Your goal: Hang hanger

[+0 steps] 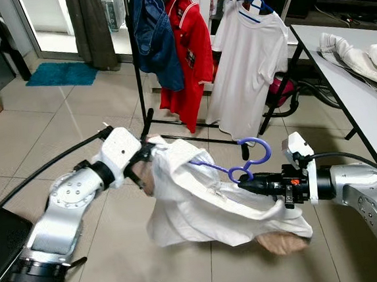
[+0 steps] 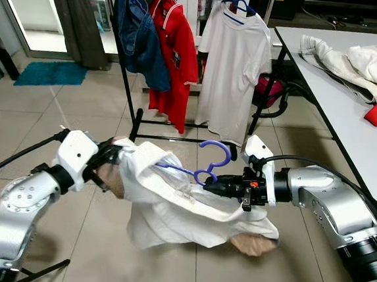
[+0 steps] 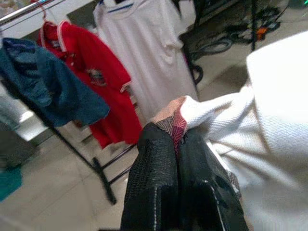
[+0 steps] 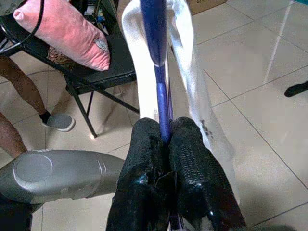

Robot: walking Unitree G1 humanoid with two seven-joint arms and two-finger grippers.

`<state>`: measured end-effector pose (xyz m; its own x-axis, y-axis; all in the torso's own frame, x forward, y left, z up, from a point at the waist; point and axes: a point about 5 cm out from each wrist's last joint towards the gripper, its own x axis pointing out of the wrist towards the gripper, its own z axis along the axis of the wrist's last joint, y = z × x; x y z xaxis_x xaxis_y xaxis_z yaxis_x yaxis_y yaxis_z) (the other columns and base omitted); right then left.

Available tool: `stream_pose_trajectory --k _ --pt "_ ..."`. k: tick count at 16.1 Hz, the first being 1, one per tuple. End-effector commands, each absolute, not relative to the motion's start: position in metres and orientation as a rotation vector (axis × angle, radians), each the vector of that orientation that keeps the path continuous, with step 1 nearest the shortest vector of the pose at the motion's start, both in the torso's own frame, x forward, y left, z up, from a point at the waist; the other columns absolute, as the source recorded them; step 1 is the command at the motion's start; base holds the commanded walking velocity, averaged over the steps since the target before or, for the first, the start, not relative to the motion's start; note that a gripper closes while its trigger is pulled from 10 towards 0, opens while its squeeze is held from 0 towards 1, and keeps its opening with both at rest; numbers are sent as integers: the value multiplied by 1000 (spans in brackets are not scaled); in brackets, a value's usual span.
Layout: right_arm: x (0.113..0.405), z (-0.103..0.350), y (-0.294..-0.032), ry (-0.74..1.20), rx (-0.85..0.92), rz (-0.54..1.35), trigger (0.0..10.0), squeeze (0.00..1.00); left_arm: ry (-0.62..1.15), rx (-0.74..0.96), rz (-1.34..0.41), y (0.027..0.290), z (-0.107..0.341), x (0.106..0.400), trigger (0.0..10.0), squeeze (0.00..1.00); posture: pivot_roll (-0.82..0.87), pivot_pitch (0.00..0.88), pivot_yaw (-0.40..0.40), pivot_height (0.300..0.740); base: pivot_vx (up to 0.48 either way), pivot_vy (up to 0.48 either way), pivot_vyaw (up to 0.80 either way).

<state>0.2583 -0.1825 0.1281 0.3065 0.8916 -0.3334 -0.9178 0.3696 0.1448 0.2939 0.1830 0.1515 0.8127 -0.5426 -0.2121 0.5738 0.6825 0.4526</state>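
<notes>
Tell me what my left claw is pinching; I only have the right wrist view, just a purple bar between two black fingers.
Observer: The left claw is shut on an edge of the white knit shirt, held above the tiled floor.
Operator: And that purple bar?
Observer: It is the purple plastic hanger, threaded into the shirt, hook up; the right claw grips it just below the hook.
Operator: Where is the rail?
Observer: Ahead of you, the black metal clothes rack carries a dark blue garment, a red polo shirt and a white T-shirt.
</notes>
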Motion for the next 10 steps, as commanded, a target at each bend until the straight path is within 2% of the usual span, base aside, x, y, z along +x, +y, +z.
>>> stream_pose_trajectory --k 1,4,5,6,7,10 --pt "259 132 -187 379 -95 1198 10000 0 34 562 -556 196 163 300 0 0 44 0 -57 740 0 0 0" --pt "257 137 -187 357 -81 1206 10000 0 79 592 -425 218 158 304 0 0 45 0 -57 740 0 0 0" --pt "257 138 -187 349 -77 1207 10000 0 95 595 -372 225 155 305 1373 0 46 0 -58 740 0 0 0" --pt "257 139 -186 344 -75 1208 10000 0 90 577 -366 225 154 305 1490 0 46 0 -59 740 0 0 0" --pt "258 139 -185 340 -73 1208 10000 0 74 546 -375 222 155 305 2588 0 46 0 -59 740 0 0 0" --pt "259 138 -183 333 -65 1198 10000 0 15 460 -415 211 162 306 2863 0 49 0 -58 740 0 0 0"
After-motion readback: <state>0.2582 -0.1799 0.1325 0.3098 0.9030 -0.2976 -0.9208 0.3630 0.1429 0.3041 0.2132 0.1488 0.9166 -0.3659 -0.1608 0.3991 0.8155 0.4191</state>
